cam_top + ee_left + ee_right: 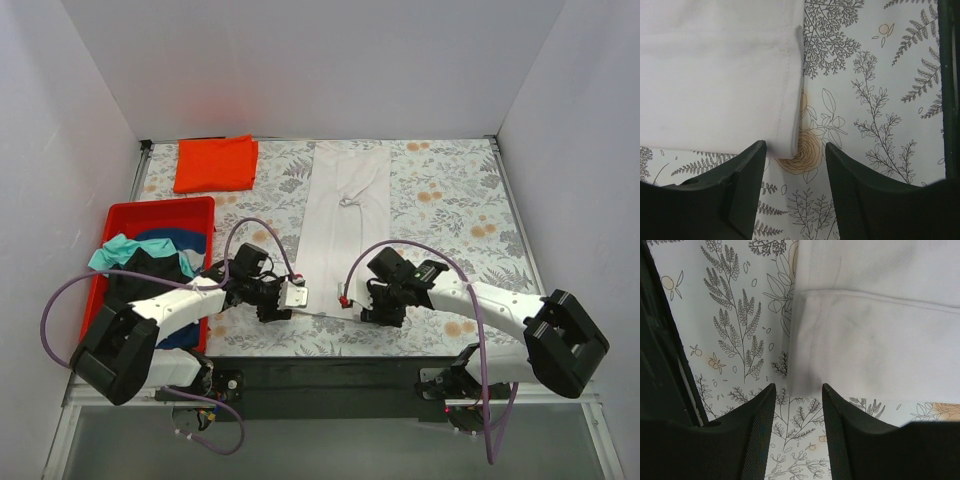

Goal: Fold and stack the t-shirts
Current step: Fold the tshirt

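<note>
A large white t-shirt (343, 215) lies folded into a long narrow strip down the middle of the table. My left gripper (297, 296) is open at its near left corner; the left wrist view shows the hem corner (785, 135) just ahead of the open jaws (795, 150). My right gripper (345, 298) is open at the near right corner; the right wrist view shows the shirt's edge (805, 375) just ahead of the jaws (798, 390). An orange-red t-shirt (215, 164) lies folded square at the far left. Teal (118, 250), black (150, 270) and blue (170, 238) t-shirts lie in the bin.
A red plastic bin (160, 212) stands at the left edge of the table, beside my left arm. The floral table covering (450, 210) spreads under everything. White walls enclose the table at the back and sides.
</note>
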`<state>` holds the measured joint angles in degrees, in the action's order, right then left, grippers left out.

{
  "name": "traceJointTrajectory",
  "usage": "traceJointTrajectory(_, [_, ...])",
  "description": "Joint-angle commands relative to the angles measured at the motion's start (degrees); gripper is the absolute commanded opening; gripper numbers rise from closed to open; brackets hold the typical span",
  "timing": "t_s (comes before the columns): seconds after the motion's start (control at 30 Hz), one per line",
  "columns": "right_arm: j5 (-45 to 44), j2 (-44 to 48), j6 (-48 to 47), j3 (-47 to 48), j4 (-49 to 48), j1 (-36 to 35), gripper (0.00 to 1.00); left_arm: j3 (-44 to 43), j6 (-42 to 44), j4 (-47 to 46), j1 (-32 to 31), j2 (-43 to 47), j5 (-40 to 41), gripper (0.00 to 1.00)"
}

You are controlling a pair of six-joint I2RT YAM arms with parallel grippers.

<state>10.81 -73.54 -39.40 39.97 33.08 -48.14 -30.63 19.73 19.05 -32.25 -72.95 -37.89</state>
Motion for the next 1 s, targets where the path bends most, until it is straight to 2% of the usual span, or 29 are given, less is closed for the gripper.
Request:
traceJointTrajectory(0.0, [0.53,-0.63,-0.24,0.03,-2.84,-0.64,0.49,1.1,1.37,-3.05,-1.23,-0.88,2.73,0.5])
traceJointTrajectory(0.3, [-0.17,-6.61,-0.07,-4.19,-9.52,-2.13,0.45,1.63,0.23,-5.78,-2.99,-5.18,5.9,0.49])
traceJointTrajectory(0.43, [-1.31,-8.81,-0.15,-3.76,-10.58,-2.84,0.4,0.4,-1.0,-5.86,-4.57,-7.55,6.68,0.36])
traceJointTrajectory(0.47, [-1.49,-9.08,-0.24,-3.67,-10.58,-2.84,0.38,-0.21,-1.35,-5.86,-4.92,-8.0,6.69,0.28])
traceJointTrajectory(0.57, [-2.54,-9.52,-0.24,-3.58,-10.58,-2.92,0.17,-0.92,-2.85,-5.86,-5.28,-8.88,6.6,0.13])
traceJointTrajectory(0.6, [-3.24,-9.34,-0.15,-3.58,-10.58,-2.92,0.02,-1.01,-3.29,-5.95,-5.37,-8.88,6.51,0.08])
traceJointTrajectory(0.77, [-1.94,-5.93,-1.55,-2.36,-6.99,-2.92,0.01,-1.62,-5.31,-4.29,-6.68,-5.73,5.46,0.0])
traceJointTrajectory(0.97, [1.67,2.42,-5.07,0.11,1.01,-4.68,0.01,-3.38,-6.89,1.68,-9.23,3.14,2.39,0.0])
